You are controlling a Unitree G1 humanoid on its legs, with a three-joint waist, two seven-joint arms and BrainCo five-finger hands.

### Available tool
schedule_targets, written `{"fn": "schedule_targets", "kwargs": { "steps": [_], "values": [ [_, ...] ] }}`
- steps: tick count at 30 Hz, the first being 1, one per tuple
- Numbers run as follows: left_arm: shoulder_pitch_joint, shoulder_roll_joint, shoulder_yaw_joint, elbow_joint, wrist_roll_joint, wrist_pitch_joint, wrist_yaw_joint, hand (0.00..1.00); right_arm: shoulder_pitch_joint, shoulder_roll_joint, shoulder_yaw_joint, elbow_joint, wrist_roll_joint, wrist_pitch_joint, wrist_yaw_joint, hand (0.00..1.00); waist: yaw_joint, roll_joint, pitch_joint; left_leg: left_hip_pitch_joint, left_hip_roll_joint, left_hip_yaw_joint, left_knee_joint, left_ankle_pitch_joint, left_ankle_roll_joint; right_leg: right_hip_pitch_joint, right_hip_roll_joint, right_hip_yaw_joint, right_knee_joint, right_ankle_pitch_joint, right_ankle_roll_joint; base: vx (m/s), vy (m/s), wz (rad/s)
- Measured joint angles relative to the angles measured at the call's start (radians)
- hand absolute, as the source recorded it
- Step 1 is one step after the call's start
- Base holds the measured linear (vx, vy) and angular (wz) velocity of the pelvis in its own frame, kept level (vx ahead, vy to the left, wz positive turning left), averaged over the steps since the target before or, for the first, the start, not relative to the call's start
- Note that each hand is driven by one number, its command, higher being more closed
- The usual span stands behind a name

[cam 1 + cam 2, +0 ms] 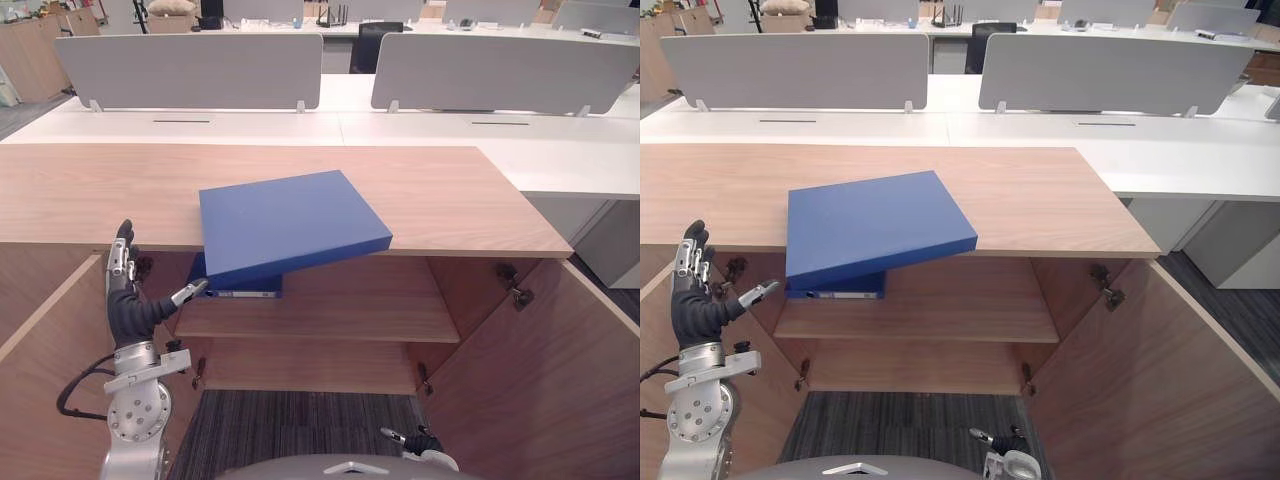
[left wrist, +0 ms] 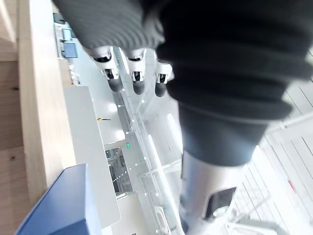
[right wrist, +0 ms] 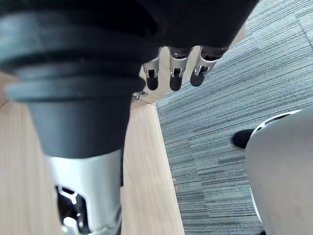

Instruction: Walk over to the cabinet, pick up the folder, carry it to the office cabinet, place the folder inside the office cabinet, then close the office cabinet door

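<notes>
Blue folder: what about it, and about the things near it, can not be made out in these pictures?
- Blue folder: its underside and what it rests on are hidden by its own cover in both eye views. In the left wrist view the picture's edge cuts it off.
- Blue object on the shelf: mostly covered by the folder, so its kind is unclear.
- Right hand: cut off by the eye views' lower edge.

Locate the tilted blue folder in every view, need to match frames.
Left eye view: blue folder at centre, overhanging the cabinet top.
Right eye view: left of centre, same overhang.
Left wrist view: its corner beside the cabinet top's edge.
Right wrist view: looks at carpet.
Shared landmark: the cabinet top's front edge.
</notes>
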Motion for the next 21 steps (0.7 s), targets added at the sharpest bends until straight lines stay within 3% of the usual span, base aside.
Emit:
{"fn": "schedule_targets", "kwargs": {
  "steps": [6, 9, 21],
  "values": [
    [-0.032, 0.09, -0.014, -0.041, 0.14, 0.002, -0.007, 0.0, -0.003, -0.004, 0.0, 0.006, -0.006, 0.001, 0.002, 0.0, -0.01, -0.001, -0.007, 0.002, -0.001, -0.002, 0.005, 0.004, 0.006, 0.002, 0.001, 0.001, -0.001, 0.002, 0.0, 0.0, 0.0, 0.0],
    [-0.078, 0.139, -0.081, -0.043, 0.219, 0.002, -0.021, 0.0, -0.005, -0.015, 0.0, 0.014, -0.006, 0.0, 0.002, 0.0, -0.02, -0.001, -0.009, 0.016, -0.001, -0.002, 0.005, 0.004, 0.006, 0.009, 0.001, 0.006, -0.002, 0.002, -0.001, 0.0, 0.001, -0.02],
    [-0.153, 0.199, -0.27, -0.073, 0.428, 0.001, -0.025, 0.0, 0.046, -0.065, 0.0, 0.079, -0.008, 0.009, 0.001, 0.0, -0.057, 0.015, -0.028, 0.036, -0.002, 0.025, 0.005, -0.019, -0.004, 0.009, 0.004, 0.051, -0.007, 0.002, -0.003, 0.0, 0.008, -0.1]
  ]
}}
